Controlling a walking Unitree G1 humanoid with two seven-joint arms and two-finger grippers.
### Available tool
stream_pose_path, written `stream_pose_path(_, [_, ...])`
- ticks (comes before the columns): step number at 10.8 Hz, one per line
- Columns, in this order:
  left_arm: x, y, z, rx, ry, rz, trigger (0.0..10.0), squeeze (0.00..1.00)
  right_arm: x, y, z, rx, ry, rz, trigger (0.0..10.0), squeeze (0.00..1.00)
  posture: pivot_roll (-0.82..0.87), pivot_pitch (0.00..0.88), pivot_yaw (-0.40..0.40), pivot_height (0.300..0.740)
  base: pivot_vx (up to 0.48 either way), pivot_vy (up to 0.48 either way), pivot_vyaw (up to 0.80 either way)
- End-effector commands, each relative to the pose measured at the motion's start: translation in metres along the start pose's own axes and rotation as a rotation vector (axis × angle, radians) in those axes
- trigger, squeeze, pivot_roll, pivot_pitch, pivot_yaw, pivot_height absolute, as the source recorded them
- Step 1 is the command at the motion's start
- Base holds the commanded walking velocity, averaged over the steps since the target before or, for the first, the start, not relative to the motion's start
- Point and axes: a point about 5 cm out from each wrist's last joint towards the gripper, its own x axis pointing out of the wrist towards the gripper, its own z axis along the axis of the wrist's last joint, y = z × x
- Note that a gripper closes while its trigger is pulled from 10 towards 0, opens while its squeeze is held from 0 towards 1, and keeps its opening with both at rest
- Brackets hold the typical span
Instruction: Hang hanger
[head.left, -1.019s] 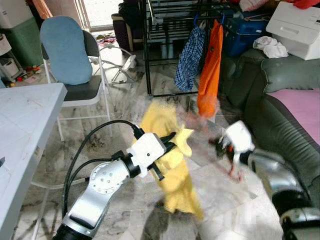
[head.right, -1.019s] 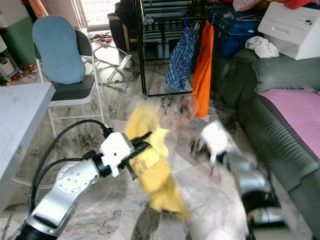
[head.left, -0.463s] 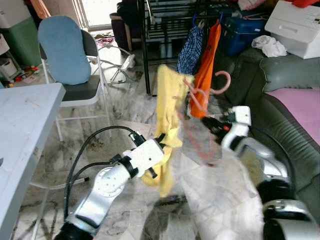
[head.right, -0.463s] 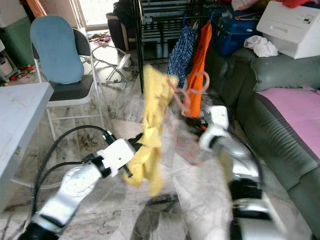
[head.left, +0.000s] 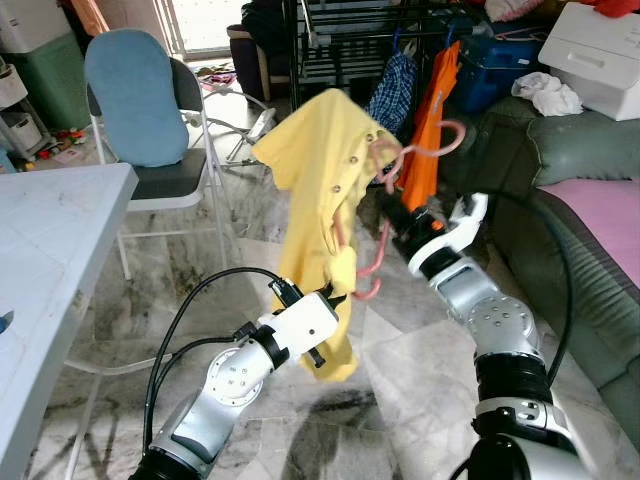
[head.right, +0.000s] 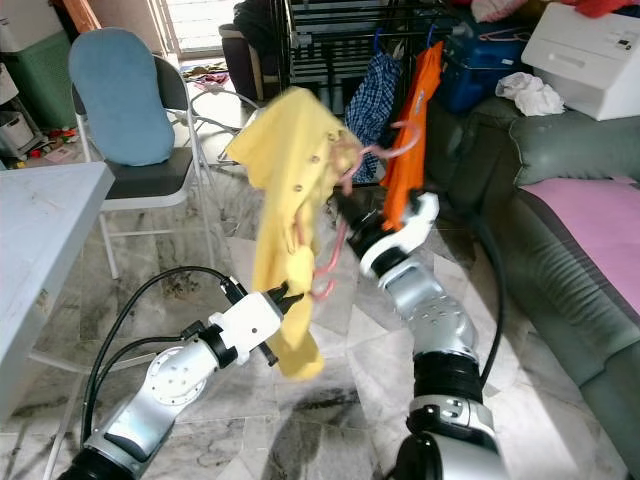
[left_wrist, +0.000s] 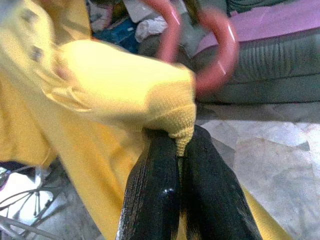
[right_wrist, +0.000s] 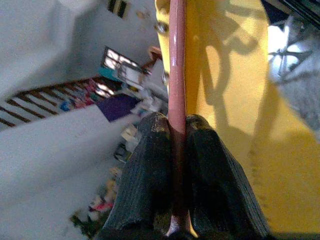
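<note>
Marble floor (head.left: 420, 400); blue-backed chair (head.left: 140, 100); green sofa (head.left: 590, 180); white table (head.left: 50, 230).

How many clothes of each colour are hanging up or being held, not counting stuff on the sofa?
Yellow button-up shirt, on the pink plastic hanger, pinched by the left gripper: 1
Orange garment on the black metal rack: 1
Blue checked shirt on the rack: 1
Total: 3

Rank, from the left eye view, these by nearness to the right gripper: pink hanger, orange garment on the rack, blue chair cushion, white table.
1. Pink hanger: clamped in the right gripper.
2. Orange garment: hanging on the rack just behind it.
3. Blue chair cushion: far across on the robot's left.
4. White table: at the left edge, about as far as the cushion; too close to call.
</note>
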Motion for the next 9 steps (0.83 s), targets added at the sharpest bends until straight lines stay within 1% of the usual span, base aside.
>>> stream_pose_path(1, [0.001,-0.011,-0.004,0.007,0.006,-0.041,10.0,0.0,0.011,0.033,0.017,-0.02,-0.077,0.115,10.0,0.0,-0.06,0.0,0.014,0.74,0.0,0.0,0.0])
stream_pose_path(2, [0.001,-0.012,-0.005,0.009,0.008,-0.042,10.0,0.0,0.011,0.032,0.023,-0.096,-0.08,0.099,10.0,0.0,-0.06,0.0,0.013,0.74,0.0,0.0,0.0])
stream_pose_path(3, [0.0,-0.014,-0.007,0.008,0.012,-0.047,10.0,0.0,0.009,0.023,0.031,-0.247,-0.059,0.056,10.0,0.0,-0.06,0.0,0.013,0.74,0.0,0.0,0.0])
stream_pose_path(4, [-0.002,-0.016,-0.01,0.005,0.02,-0.05,10.0,0.0,0.004,0.02,0.034,-0.478,0.017,0.056,10.0,0.0,-0.06,0.0,0.013,0.74,0.0,0.0,0.0])
stream_pose_path(5, [-0.002,-0.016,-0.013,0.002,0.029,-0.041,10.0,0.0,-0.001,0.018,0.03,-0.752,0.103,0.064,10.0,0.0,-0.06,0.0,0.008,0.74,0.0,0.0,0.0])
stream_pose_path(6, [-0.002,-0.017,-0.015,-0.008,0.039,-0.04,10.0,0.0,-0.003,0.015,0.028,-0.843,0.134,0.068,10.0,0.0,-0.06,0.0,0.009,0.74,0.0,0.0,0.0])
stream_pose_path(7, [-0.001,-0.02,-0.019,-0.043,0.06,-0.052,10.0,1.0,-0.005,0.011,0.024,-0.93,0.155,0.061,10.0,0.0,-0.06,0.0,0.01,0.74,0.0,0.0,0.0])
stream_pose_path(9, [0.002,-0.026,-0.025,-0.054,0.088,-0.071,10.0,1.0,-0.008,0.007,0.013,-0.952,0.179,0.082,10.0,0.0,-0.07,0.001,0.011,0.74,0.0,0.0,0.0])
